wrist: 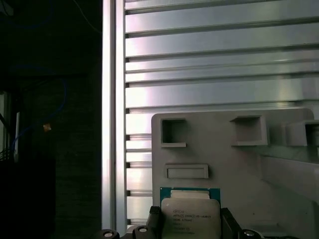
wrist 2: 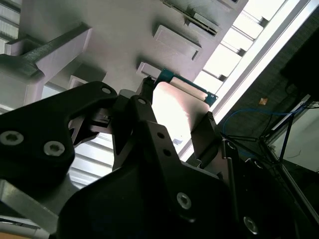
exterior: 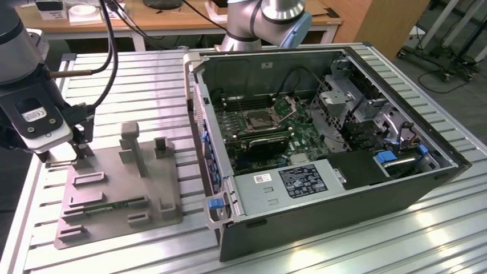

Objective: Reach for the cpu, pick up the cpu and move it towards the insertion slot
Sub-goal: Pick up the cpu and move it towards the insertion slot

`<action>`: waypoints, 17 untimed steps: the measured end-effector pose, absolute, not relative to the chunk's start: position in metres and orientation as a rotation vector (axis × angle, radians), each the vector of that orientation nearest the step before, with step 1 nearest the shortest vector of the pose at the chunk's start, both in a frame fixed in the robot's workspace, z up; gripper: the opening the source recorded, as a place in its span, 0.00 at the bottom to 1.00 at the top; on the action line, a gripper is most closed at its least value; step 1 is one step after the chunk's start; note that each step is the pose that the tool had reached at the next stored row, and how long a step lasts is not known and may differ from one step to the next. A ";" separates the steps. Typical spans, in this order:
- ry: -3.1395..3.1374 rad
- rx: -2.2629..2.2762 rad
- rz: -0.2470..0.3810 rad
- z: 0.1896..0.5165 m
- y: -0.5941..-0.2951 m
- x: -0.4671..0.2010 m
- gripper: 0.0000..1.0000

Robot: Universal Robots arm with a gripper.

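We found the gripper (exterior: 64,153) low over the grey fixture plate (exterior: 114,166), its fingers (wrist: 153,219) pressed against opposite edges of the cpu (wrist: 190,218). We judged the reach complete and the lift already evident. The insertion slot (exterior: 263,119) lay well apart, inside the open computer case (exterior: 320,200).

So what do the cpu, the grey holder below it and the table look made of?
The cpu: a matte silver metal lid with dark print, on a green circuit-board edge. The grey holder: dull, uniform pale grey with moulded pockets, probably plastic, perhaps printed. The table: ribbed bright silver slats with glare, likely aluminium.
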State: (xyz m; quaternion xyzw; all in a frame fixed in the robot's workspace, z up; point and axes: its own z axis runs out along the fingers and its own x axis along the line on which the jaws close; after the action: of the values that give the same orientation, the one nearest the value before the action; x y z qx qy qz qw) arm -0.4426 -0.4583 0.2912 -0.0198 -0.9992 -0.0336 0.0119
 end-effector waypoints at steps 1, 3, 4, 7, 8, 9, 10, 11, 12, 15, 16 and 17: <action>-3.115 -0.062 -0.105 0.292 -0.458 -0.443 0.54; -3.115 -0.062 -0.105 0.293 -0.458 -0.443 0.54; -3.115 -0.062 -0.105 0.293 -0.458 -0.443 0.54; -3.115 -0.062 -0.105 0.295 -0.458 -0.443 0.54; -3.115 -0.062 -0.105 0.295 -0.458 -0.443 0.54; -3.115 -0.062 -0.105 0.296 -0.458 -0.443 0.54; -3.115 -0.062 -0.105 0.297 -0.458 -0.443 0.54; -3.115 -0.062 -0.105 0.297 -0.458 -0.443 0.54; -3.115 -0.062 -0.105 0.298 -0.458 -0.443 0.54; -3.115 -0.062 -0.105 0.299 -0.458 -0.443 0.54; -3.115 -0.062 -0.105 0.300 -0.458 -0.443 0.54; -3.115 -0.062 -0.105 0.300 -0.458 -0.443 0.54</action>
State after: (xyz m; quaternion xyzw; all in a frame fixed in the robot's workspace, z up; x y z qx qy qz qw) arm -0.4426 -0.4583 0.3000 -0.0198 -0.9992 -0.0336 0.0119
